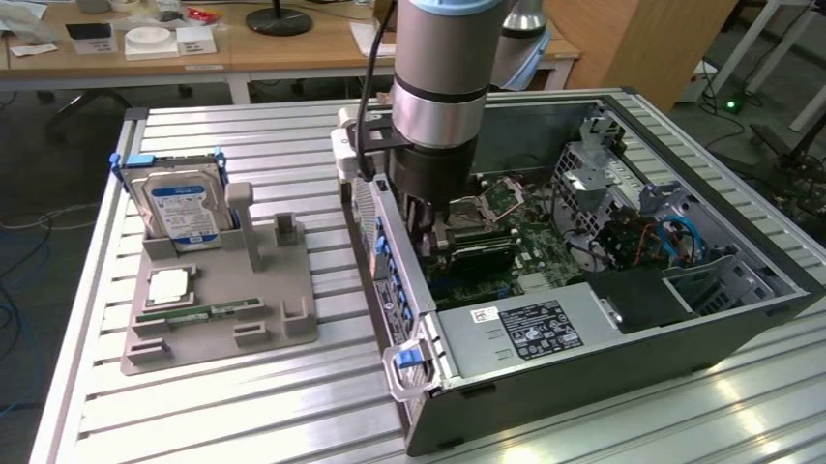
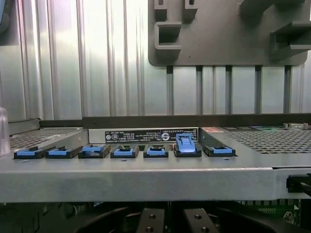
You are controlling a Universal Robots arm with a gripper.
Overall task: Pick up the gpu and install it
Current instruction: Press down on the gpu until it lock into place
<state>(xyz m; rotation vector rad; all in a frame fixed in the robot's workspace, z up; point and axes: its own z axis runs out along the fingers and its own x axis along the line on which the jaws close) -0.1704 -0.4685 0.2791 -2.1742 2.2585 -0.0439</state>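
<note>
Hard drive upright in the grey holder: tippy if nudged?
Probably not: the hard drive stands seated in a slot of the grey holder. Likely stiff and heavy for its size, being a metal-cased block. Its glossy label face may be slippery.

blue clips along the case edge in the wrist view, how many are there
7, in a row along the computer case edge beside the white-printed label: six blue clips lie flat, one stands raised. More may be hidden past the frame edges.
</note>
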